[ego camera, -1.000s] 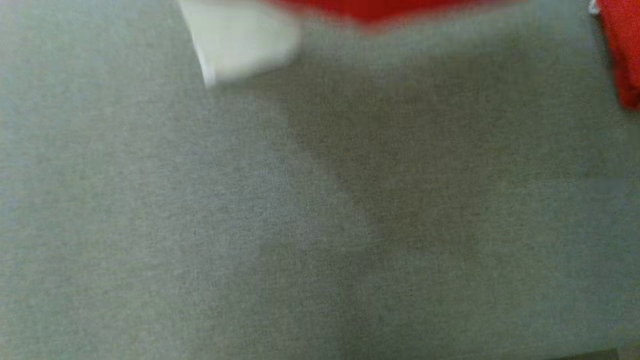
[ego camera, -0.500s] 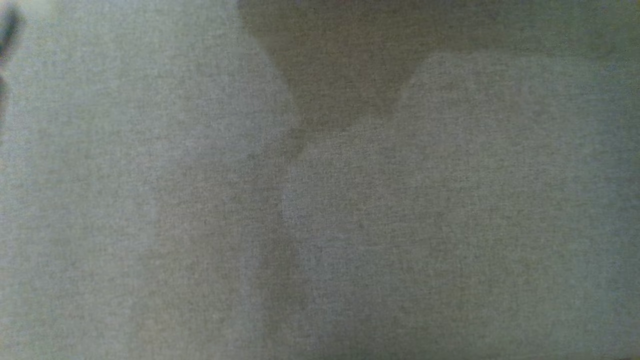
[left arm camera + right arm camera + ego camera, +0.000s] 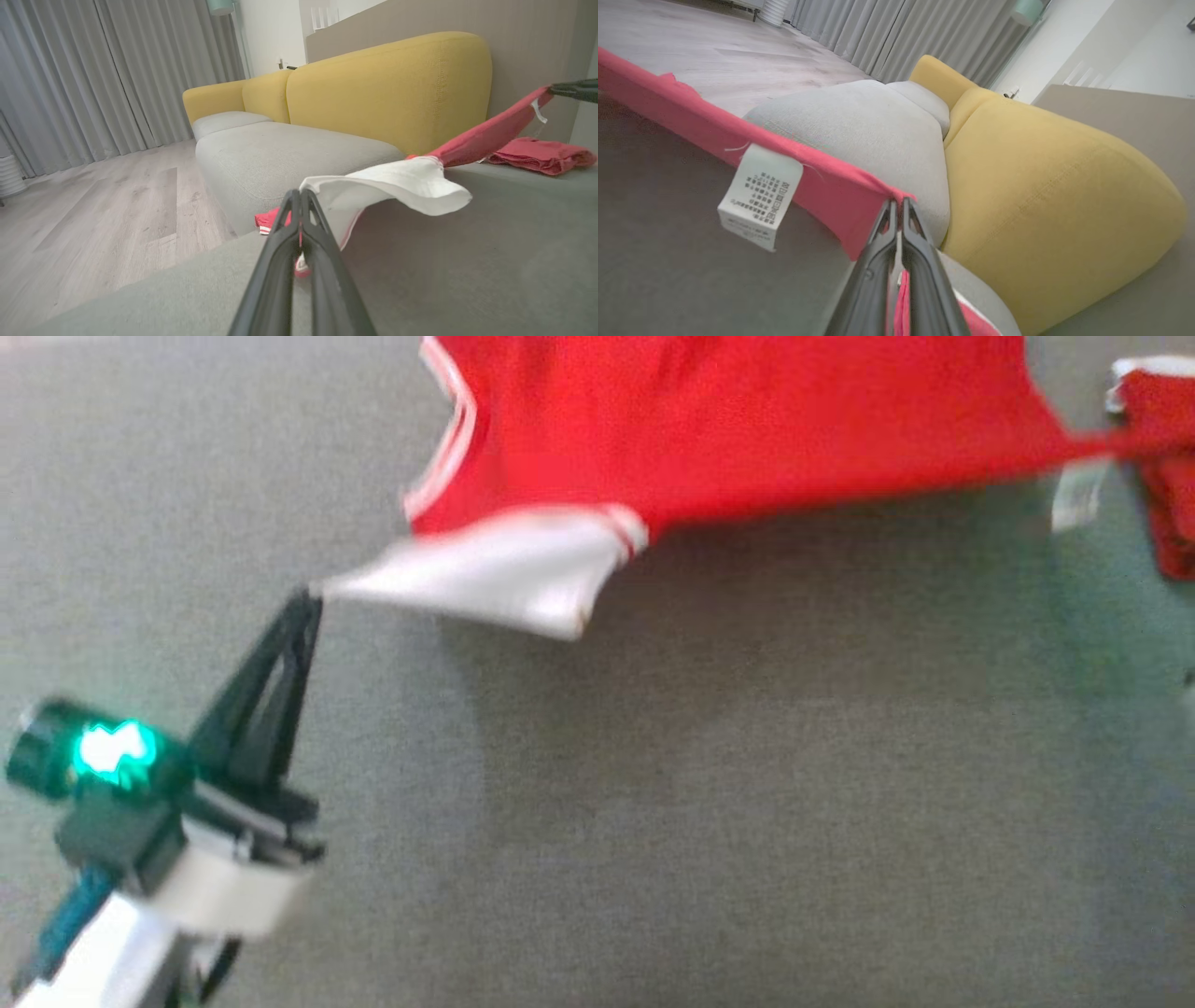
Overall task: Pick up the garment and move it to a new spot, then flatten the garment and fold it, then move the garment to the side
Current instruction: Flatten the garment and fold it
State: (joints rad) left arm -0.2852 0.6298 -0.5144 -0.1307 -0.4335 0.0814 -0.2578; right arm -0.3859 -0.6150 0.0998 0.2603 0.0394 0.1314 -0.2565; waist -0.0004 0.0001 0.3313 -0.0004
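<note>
The garment point(image 3: 728, 429) is red with a white panel point(image 3: 495, 574) and white trim. It hangs stretched above the grey cushion surface point(image 3: 709, 803). My left gripper point(image 3: 310, 597) at the lower left is shut on the tip of the white panel; in the left wrist view its fingers point(image 3: 299, 198) pinch that white cloth point(image 3: 397, 184). My right gripper point(image 3: 896, 203) is shut on the red edge point(image 3: 691, 123), from which a white care label point(image 3: 760, 196) dangles. The right gripper's dark tip point(image 3: 574, 89) holds the far end of the garment up.
A second red garment point(image 3: 1167, 476) lies folded at the right on the cushion, also red and bunched point(image 3: 537, 156) in the left wrist view. Yellow sofa backrests point(image 3: 387, 84) rise behind a grey seat point(image 3: 289, 154). Wooden floor point(image 3: 93, 219) and grey curtains point(image 3: 93, 70) lie beyond the edge.
The head view has swung: half a second ago it held bare grey fabric with shadows, and now the stretched garment and my left gripper are in it.
</note>
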